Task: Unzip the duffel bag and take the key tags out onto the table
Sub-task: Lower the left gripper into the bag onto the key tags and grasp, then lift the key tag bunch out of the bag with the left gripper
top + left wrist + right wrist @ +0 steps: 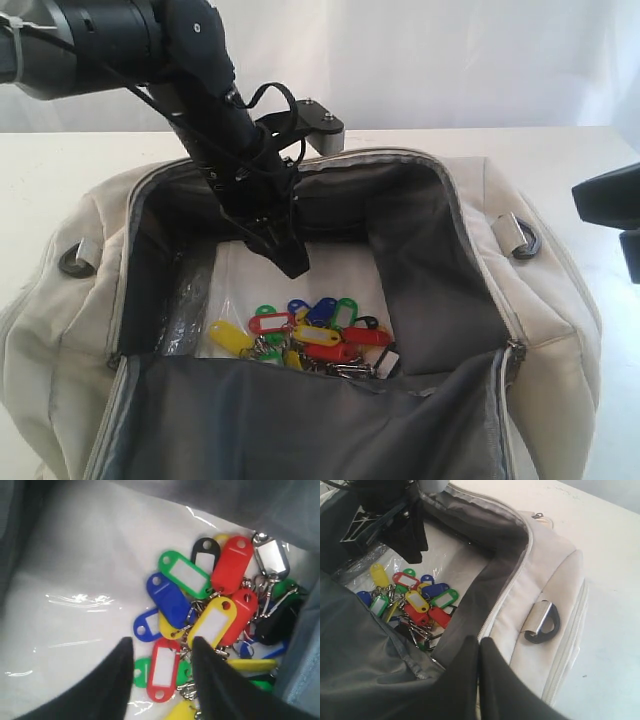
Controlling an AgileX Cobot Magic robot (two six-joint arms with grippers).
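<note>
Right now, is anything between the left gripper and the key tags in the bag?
Nothing visible. The duffel bag is unzipped, and the open left gripper hangs directly over the key tags, inside the opening.

Left pincer (pixel 289 260) hangs inside the open duffel bag (pixel 560 320) just above the key tags (pixel 315 336)

You've got the large cream-beige fabric duffel bag (pixel 60 330) sitting on the wide white table (pixel 60 170), its top unzipped and gaping, with the dark grey lining showing. On the bag's pale, glossy floor you'll see the small plastic key tags (pixel 310 335) in yellow, red, green, blue and black, bunched in one heap on metal rings.
</note>
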